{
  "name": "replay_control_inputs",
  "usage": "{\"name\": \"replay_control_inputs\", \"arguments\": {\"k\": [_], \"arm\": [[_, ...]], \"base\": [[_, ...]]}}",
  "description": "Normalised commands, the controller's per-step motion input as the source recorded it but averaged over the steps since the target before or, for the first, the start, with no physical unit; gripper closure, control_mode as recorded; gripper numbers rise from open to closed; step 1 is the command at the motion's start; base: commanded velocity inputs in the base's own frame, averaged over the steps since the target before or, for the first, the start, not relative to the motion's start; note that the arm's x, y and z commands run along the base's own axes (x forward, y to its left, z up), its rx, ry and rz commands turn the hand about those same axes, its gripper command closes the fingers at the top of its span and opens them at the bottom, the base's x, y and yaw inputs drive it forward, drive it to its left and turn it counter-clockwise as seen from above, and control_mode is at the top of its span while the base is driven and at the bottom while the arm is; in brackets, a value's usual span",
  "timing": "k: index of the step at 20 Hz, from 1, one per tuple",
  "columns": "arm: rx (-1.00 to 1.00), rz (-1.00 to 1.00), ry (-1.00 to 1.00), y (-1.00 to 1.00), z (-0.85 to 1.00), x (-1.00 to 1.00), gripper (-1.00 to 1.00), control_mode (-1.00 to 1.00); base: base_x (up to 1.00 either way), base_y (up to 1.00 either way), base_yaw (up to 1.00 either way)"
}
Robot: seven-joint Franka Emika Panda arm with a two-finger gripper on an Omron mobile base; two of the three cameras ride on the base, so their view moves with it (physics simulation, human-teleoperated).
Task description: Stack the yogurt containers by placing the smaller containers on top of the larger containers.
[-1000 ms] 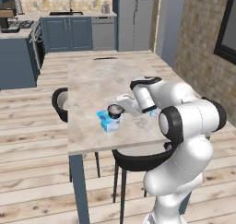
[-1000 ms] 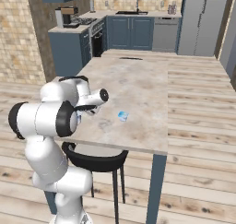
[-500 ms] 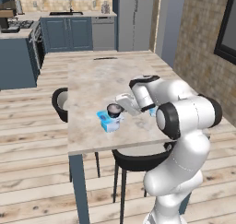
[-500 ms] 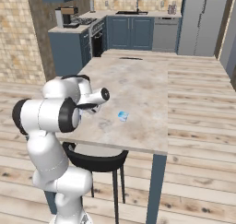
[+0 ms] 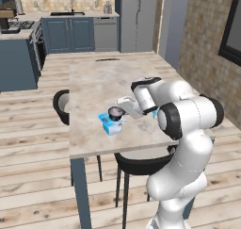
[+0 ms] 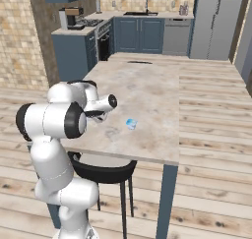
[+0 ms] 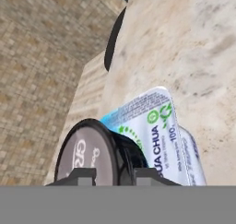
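A flat light-blue rectangular tub (image 5: 108, 124) with a white-and-blue top (image 7: 159, 126) lies near the table's left front part. A small round black cup (image 5: 115, 112) with a pale grey top (image 7: 85, 156) is directly over the tub's right end. My gripper (image 5: 120, 111) is shut on the cup, its fingertips (image 7: 83, 174) on either side of it. I cannot tell whether the cup rests on the tub. A tiny light-blue cup (image 6: 130, 123) stands alone on the marble table (image 6: 152, 95), to the right of my arm.
A dark chair (image 5: 61, 104) stands at the table's left side and another (image 5: 141, 163) is tucked under its front edge. A dark flat object (image 5: 107, 60) lies at the table's far end. Kitchen cabinets (image 5: 70, 34) line the back wall.
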Motion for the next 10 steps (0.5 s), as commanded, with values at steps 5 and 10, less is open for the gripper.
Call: {"name": "replay_control_inputs", "arguments": {"k": [5,10], "arm": [[0.0,0.01,0.0,0.01,-0.15,0.09,1.0,-1.0],[0.0,0.01,0.0,0.0,-0.17,0.05,1.0,-1.0]], "base": [[0.0,0.0,0.0],[0.0,0.0,0.0]]}}
